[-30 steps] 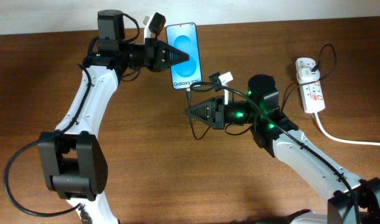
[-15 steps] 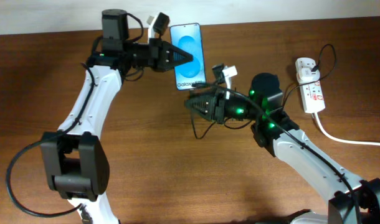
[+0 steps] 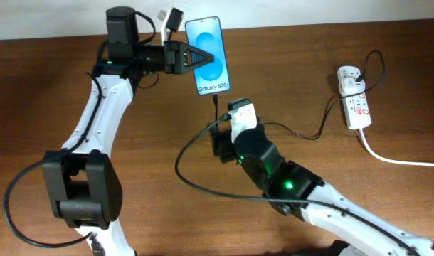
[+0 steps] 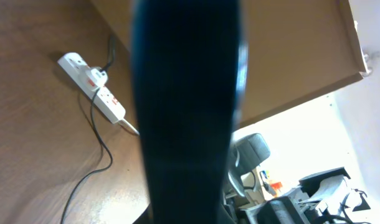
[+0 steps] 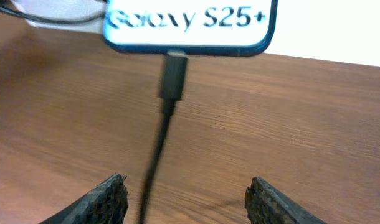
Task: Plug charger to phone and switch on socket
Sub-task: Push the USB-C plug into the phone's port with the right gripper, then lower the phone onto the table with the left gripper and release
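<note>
My left gripper (image 3: 205, 57) is shut on the phone (image 3: 207, 55), holding its blue screen up at the table's far edge. In the left wrist view the phone's dark back (image 4: 187, 112) fills the middle. The charger's black connector (image 5: 173, 74) sits in the bottom edge of the phone (image 5: 190, 25). My right gripper (image 5: 190, 202) is open just below it, with the black cable (image 5: 154, 168) running loose between the fingers. The cable (image 3: 196, 178) loops across the table to the white plug adapter (image 3: 351, 78) in the socket (image 3: 353, 99) at the far right.
The socket's thick white cord (image 3: 395, 158) trails off toward the right edge. The socket (image 4: 93, 87) also shows in the left wrist view, near the table's edge. Beyond that edge stand a chair and office clutter (image 4: 289, 180).
My right gripper has opened and let go of the connector, then turned, staying just below the phone. The left gripper still holds the phone, shifted slightly.
</note>
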Action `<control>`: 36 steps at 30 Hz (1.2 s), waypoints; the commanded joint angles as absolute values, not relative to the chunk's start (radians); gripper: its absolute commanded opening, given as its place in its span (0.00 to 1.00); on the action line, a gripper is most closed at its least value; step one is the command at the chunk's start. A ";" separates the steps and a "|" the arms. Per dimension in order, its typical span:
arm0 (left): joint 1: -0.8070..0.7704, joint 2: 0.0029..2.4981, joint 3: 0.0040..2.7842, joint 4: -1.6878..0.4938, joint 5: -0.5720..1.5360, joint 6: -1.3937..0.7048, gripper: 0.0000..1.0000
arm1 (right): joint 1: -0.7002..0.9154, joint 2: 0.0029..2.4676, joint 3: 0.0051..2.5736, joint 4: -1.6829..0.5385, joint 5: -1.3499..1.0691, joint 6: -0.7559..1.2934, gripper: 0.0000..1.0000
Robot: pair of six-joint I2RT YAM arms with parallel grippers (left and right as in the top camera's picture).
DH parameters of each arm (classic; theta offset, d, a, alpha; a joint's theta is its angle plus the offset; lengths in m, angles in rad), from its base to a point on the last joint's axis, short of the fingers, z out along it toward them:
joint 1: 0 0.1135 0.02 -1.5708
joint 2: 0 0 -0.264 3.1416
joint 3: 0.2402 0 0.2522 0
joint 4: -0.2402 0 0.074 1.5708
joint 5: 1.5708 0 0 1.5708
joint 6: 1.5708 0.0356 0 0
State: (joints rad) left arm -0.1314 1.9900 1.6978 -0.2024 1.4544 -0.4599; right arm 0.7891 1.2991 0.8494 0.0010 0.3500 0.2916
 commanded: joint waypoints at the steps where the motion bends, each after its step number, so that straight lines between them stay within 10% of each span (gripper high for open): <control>1: -0.152 1.967 1.708 -0.203 1.478 -0.439 0.00 | 0.790 1.335 0.872 0.071 0.472 0.284 0.43; 12: -0.179 1.967 1.699 -0.385 1.575 -0.339 0.00 | 0.729 1.367 0.925 0.200 0.405 0.285 0.04; 19: -0.241 1.967 1.699 -0.704 1.574 -0.070 0.00 | 0.693 1.383 1.078 0.104 0.355 0.255 0.06; 23: -0.239 1.967 1.699 -0.708 1.485 -0.148 0.00 | 0.693 1.302 1.079 -0.143 0.257 0.384 0.47; 24: -0.240 1.967 1.699 -0.650 1.456 -0.285 0.00 | 0.693 1.196 1.088 -0.268 0.213 0.410 0.69; 27: -0.284 1.963 1.700 -0.336 1.333 -0.768 0.00 | 0.693 0.918 1.168 -0.546 0.218 0.408 0.92; 32: -0.446 1.966 1.699 -0.140 1.117 -0.952 0.01 | 0.693 0.536 1.212 -0.730 0.471 0.398 1.00; 36: -0.409 1.988 1.699 -0.553 0.823 -0.479 0.05 | 0.693 0.563 1.198 -0.760 0.529 0.402 0.99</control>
